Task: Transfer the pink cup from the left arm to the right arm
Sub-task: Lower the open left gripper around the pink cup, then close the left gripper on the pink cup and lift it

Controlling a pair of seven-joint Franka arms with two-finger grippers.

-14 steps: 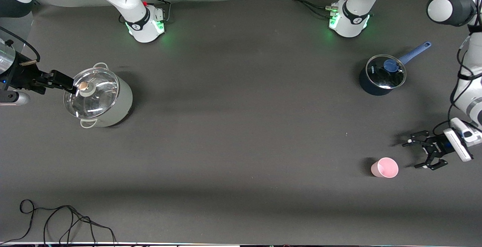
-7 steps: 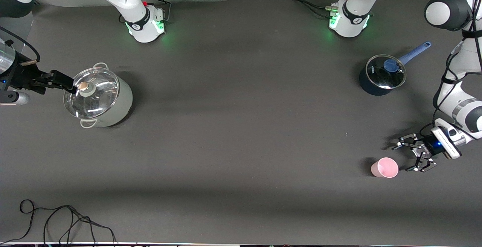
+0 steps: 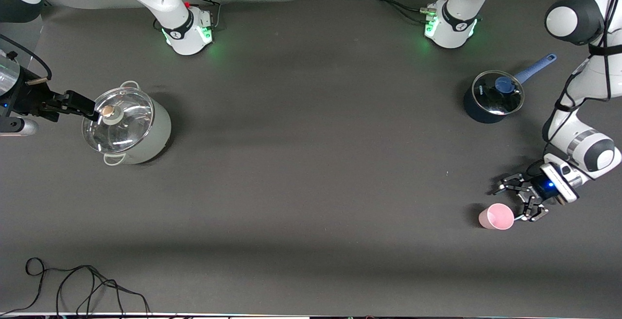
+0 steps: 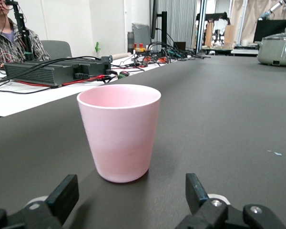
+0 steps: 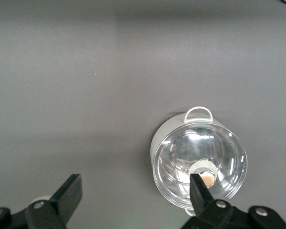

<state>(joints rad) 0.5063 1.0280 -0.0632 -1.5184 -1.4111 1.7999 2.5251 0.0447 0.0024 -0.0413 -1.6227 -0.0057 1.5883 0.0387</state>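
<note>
The pink cup stands upright on the dark table, near the left arm's end and nearer the front camera than the blue saucepan. My left gripper is open and low over the table, right beside the cup on the side toward the left arm's end. In the left wrist view the cup stands just ahead of the open gripper, not between its fingers. My right gripper is open and empty, waiting over the rim of the grey pot; it also shows in the right wrist view.
A grey pot with a glass lid stands at the right arm's end and shows in the right wrist view. A dark blue saucepan with a lid stands farther from the camera than the cup. A black cable lies near the table's front edge.
My left gripper has moved across the table toward the pink cup and now stands right beside it. The cup and the right arm have not moved.
</note>
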